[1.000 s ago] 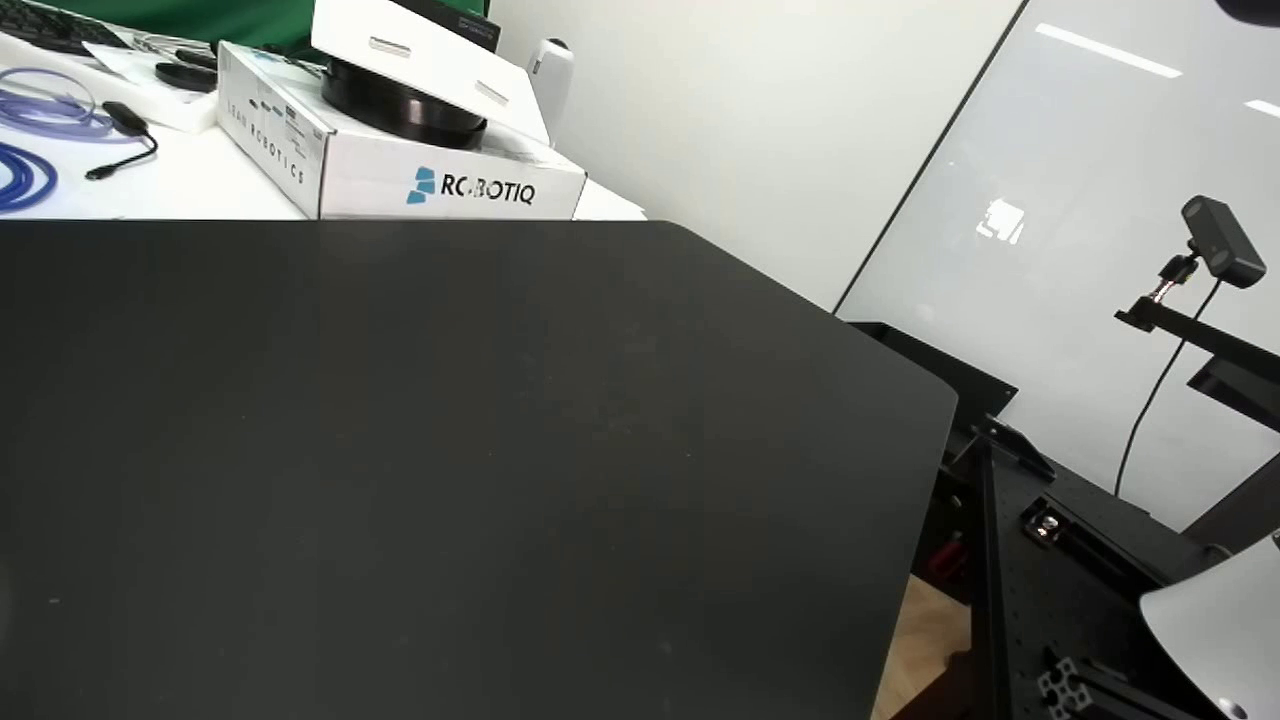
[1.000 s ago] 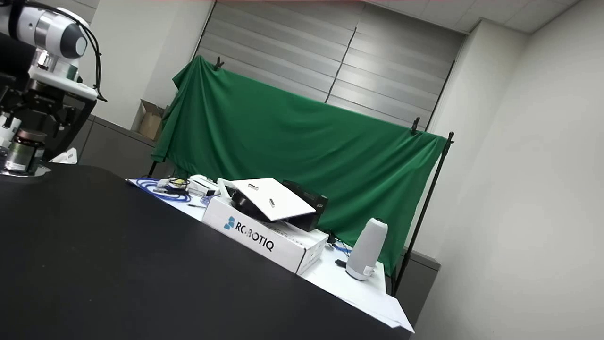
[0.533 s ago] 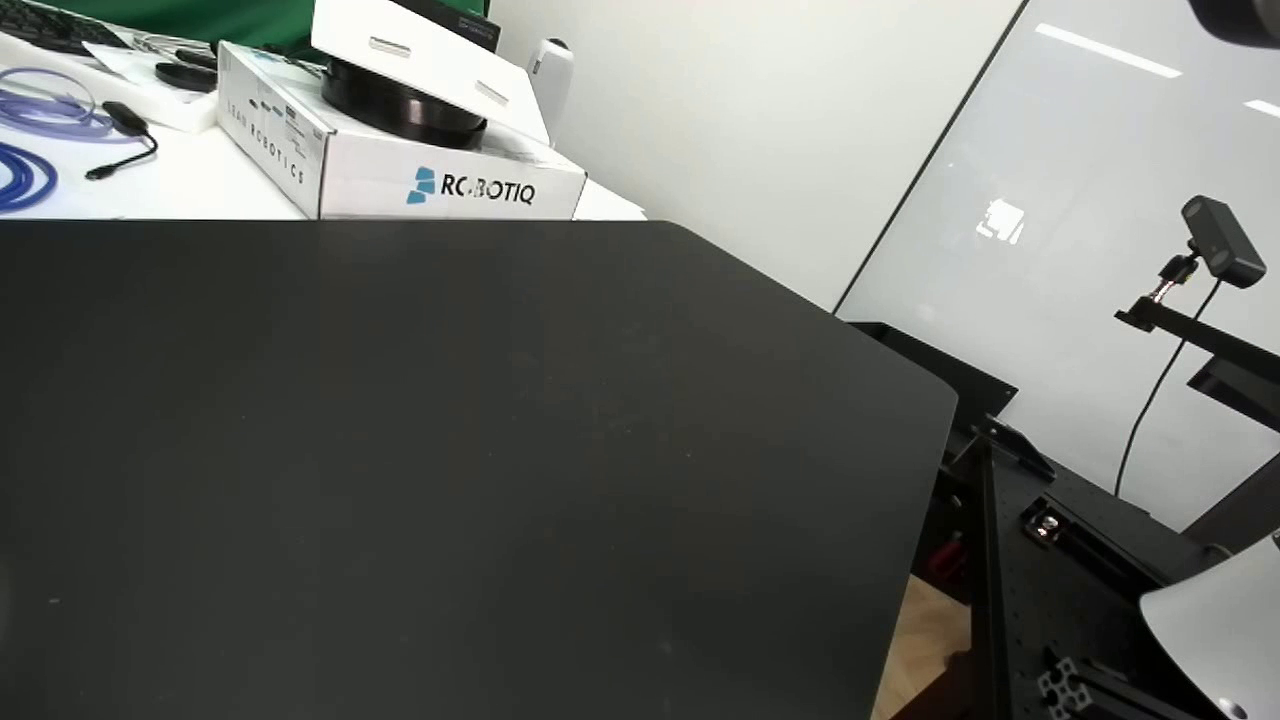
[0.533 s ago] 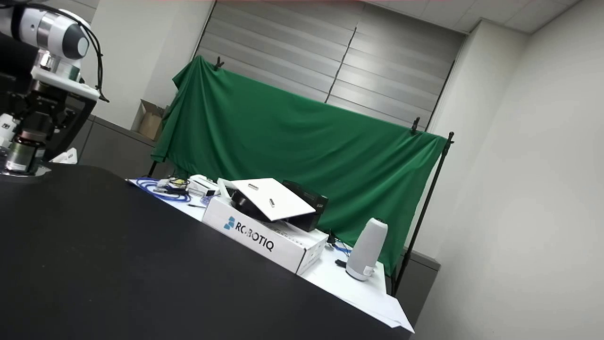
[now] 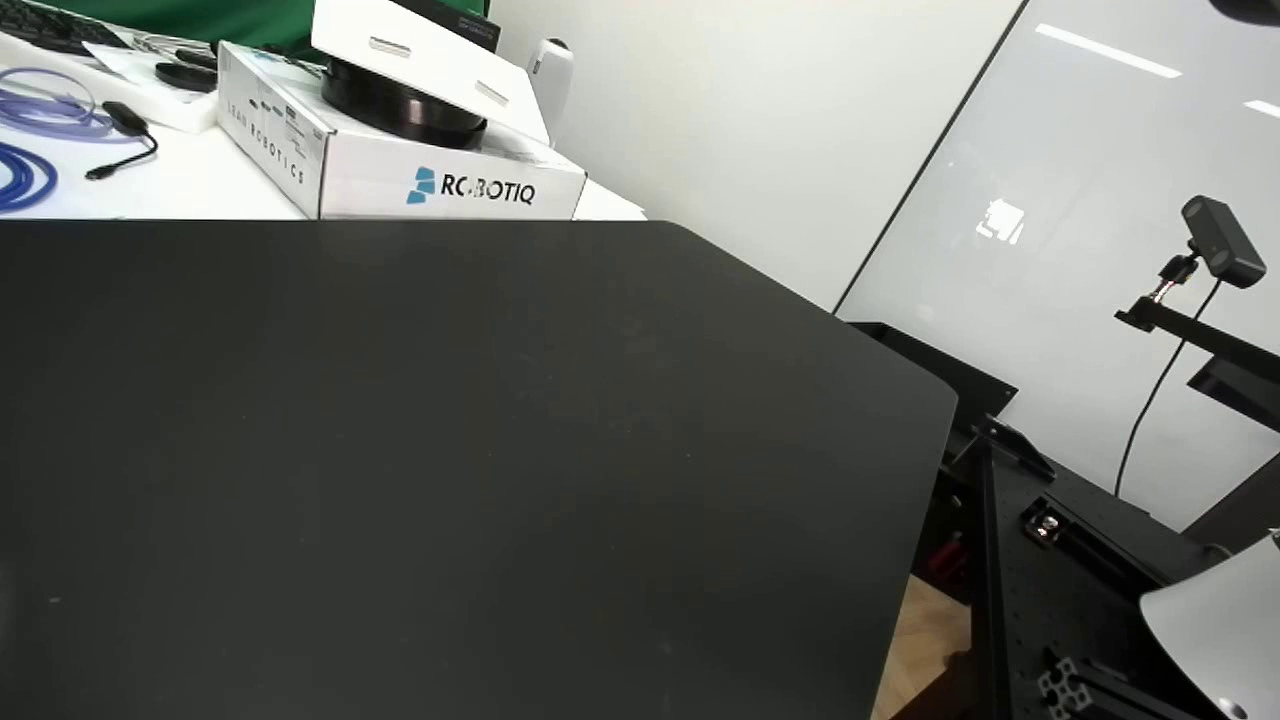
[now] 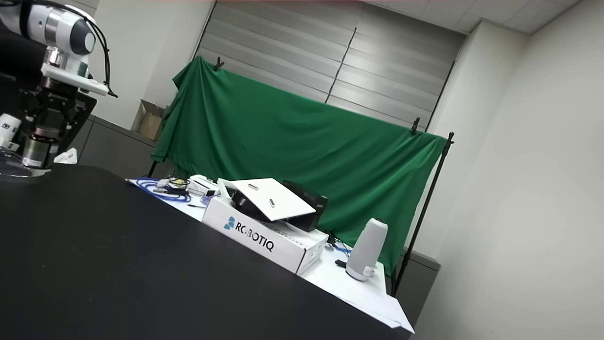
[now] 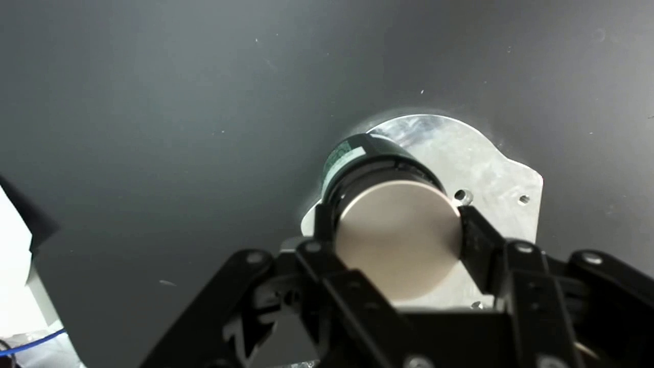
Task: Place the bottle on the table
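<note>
From above, the wrist view shows a metal plate (image 7: 495, 174) with small round holes, lying on the black surface (image 7: 168, 128); in an exterior view that plate is only a thin, shiny strip at the far left, but there you can see the white arm (image 6: 61, 28) and a big green cloth (image 6: 302, 160); in an exterior view there is also a keyboard (image 5: 55, 28) and a small camera (image 5: 1222, 242) on a stand; the white ROBOTIQ box (image 6: 255, 238) is in both exterior views.

The bottle (image 6: 41, 148) is short and fat; its sides are dark, with a silvery patch in the exterior view and a green and white label in the wrist view; its lid (image 7: 398, 245) is flat, round and tan on top; the tool (image 7: 398, 230) has hold of it by the lid, one finger pressed on each side; the bottle is at the round edge of the plate and hides part of it, though I cannot tell if its bottom touches the metal or hangs just above.

It is upright, lid up and bottom down; its long axis runs up and down, in line with the tool; in the wrist view the lid is nearest, and the body reaches away toward the upper left.
</note>
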Robot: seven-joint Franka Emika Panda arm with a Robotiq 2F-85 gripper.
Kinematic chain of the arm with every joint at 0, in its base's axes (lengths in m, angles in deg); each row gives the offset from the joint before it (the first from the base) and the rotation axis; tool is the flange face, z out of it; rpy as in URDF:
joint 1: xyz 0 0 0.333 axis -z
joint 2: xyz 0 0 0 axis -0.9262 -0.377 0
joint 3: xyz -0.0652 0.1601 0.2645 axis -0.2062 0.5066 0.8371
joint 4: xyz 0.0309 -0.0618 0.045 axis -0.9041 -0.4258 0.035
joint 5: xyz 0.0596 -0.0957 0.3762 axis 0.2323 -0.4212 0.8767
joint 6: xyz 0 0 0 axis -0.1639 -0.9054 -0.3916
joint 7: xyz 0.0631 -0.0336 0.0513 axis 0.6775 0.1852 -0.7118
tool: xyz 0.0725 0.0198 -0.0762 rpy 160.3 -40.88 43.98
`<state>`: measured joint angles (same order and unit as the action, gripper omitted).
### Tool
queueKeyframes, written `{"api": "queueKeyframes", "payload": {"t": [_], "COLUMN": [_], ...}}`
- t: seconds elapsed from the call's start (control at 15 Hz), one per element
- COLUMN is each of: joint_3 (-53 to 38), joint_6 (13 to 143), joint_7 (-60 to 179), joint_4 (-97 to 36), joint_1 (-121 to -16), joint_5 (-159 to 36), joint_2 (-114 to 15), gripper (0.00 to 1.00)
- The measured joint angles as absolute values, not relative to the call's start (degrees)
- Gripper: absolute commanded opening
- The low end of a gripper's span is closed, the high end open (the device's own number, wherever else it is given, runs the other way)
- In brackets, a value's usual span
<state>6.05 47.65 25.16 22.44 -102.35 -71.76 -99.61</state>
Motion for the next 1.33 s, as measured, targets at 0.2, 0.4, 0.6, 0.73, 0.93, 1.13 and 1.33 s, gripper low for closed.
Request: {"api": "queueKeyframes", "payload": {"t": [0.2,0.4,0.6,0.73,0.93,1.13,1.33], "joint_3": [5.39,5.32,5.34,5.35,5.35,5.28,4.74], "joint_6": [47.91,48.42,50.48,52.02,54.5,57.01,59.58], "joint_7": [25.13,24.38,22.71,22.23,22.23,23.0,24.98], "joint_4": [22.01,19.47,13.03,7.92,0.28,-7.57,-15.61], "joint_1": [-101.31,-98.92,-95.43,-93.12,-90.16,-87.61,-85.48], "joint_5": [-72.15,-72.14,-72.12,-72.08,-72.07,-72.03,-72.03], "joint_2": [-97.45,-94.43,-90.57,-87.93,-84.07,-79.96,-75.46], "gripper": [0.36,0.36,0.36,0.36,0.36,0.36,0.36]}}
